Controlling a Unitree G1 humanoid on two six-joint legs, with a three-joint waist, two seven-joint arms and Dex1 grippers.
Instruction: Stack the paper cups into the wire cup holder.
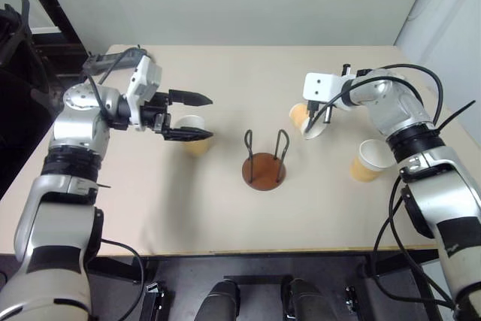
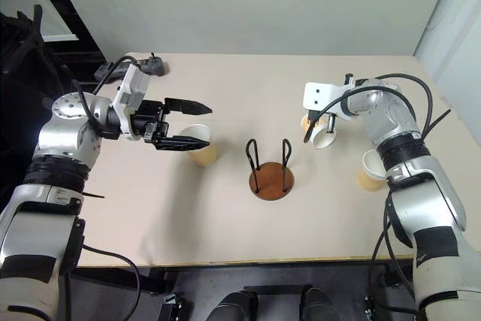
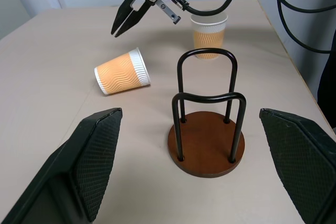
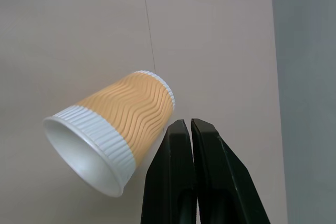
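The left gripper, nearest the head camera, hovers above the beige surface with its jaws wide apart and empty. An upright paper cup stands on the surface just below and behind the jaws. The wire cup holder stands well beyond the tips of those jaws, between the two arms, and holds no cup. The right gripper hangs with its jaws pressed together, holding nothing. A tipped cup lies on its side just beside and beneath them. A third cup stands upright behind the right gripper's wrist. Judged progress: none stacked; all three cups remain.
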